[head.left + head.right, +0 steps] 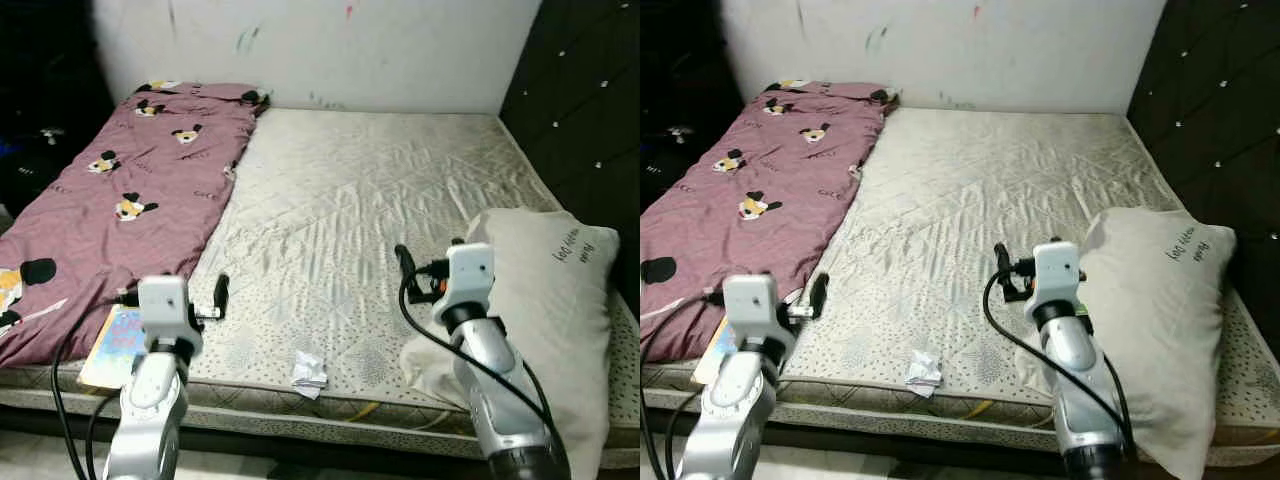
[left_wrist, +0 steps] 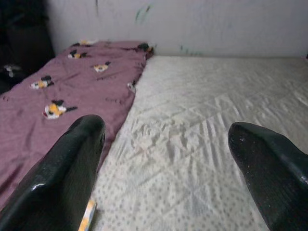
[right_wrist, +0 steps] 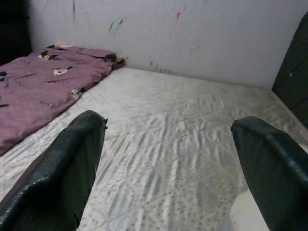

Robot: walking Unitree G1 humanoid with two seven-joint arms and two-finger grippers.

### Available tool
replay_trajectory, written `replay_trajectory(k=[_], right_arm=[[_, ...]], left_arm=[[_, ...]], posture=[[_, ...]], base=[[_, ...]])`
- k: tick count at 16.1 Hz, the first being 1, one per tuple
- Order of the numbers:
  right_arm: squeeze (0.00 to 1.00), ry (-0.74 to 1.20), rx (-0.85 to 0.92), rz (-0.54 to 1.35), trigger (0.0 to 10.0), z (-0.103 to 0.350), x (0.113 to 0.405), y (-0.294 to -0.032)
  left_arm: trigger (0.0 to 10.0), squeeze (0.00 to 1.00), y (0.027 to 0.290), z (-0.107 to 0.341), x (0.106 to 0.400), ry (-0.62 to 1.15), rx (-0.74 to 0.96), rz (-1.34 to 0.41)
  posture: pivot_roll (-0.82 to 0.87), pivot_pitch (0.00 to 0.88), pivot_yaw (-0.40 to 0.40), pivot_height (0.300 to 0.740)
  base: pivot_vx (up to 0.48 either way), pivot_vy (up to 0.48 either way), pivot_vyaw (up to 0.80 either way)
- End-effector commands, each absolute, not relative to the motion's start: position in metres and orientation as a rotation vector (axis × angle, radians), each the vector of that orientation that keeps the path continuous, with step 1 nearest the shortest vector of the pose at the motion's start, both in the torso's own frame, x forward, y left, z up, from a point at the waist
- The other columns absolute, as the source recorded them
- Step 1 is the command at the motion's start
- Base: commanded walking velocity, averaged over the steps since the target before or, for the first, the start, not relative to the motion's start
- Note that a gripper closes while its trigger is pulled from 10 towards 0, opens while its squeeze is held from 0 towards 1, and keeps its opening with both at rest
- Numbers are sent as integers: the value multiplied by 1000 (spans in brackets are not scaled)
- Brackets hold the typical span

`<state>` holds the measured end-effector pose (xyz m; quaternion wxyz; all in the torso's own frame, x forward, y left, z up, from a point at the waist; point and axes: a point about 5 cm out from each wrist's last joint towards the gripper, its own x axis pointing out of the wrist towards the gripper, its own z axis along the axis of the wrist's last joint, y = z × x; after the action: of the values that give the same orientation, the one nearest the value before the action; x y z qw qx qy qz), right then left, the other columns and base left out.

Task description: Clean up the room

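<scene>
A bare cream mattress [image 1: 370, 180] lies before me. A maroon blanket [image 1: 130, 190] with cartoon dogs covers its left side, and a cream pillow [image 1: 545, 290] lies at the front right. A crumpled white paper [image 1: 309, 370] rests near the front edge. A colourful book [image 1: 115, 340] pokes out at the front left corner, beside the blanket's edge. My left gripper [image 1: 175, 290] hovers open above the front left of the mattress, its fingers [image 2: 72, 163] wide apart and empty. Just left of the pillow, my right gripper [image 1: 432, 265] hangs open, nothing between its fingers [image 3: 269, 159].
A white wall [image 1: 330, 50] with small paint marks backs the bed. A dark padded panel [image 1: 590, 90] runs along the right side. On the left is a dark area with unclear items [image 1: 40, 140].
</scene>
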<state>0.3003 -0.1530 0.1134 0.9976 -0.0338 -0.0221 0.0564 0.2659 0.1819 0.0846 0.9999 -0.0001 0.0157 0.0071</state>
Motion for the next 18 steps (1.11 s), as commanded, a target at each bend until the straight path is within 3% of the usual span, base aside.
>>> replay_trajectory(k=[1, 5, 18], right_arm=[[0, -57, -74, 119, 10000, 118, 298, -152], [0, -7, -58, 135, 10000, 107, 290, -152], [0, 4, -58, 155, 10000, 109, 281, -143]], left_arm=[[10000, 0, 178, 92, 267, -3, 10, -4], [10000, 0, 184, 90, 264, 6, 8, 19], [10000, 0, 174, 86, 250, 43, -17, -4]], posture=[[39, 0, 5, 740], [33, 0, 3, 740], [34, 0, 10, 740]], base=[[0, 0, 0], [0, 0, -511], [0, 0, 0]])
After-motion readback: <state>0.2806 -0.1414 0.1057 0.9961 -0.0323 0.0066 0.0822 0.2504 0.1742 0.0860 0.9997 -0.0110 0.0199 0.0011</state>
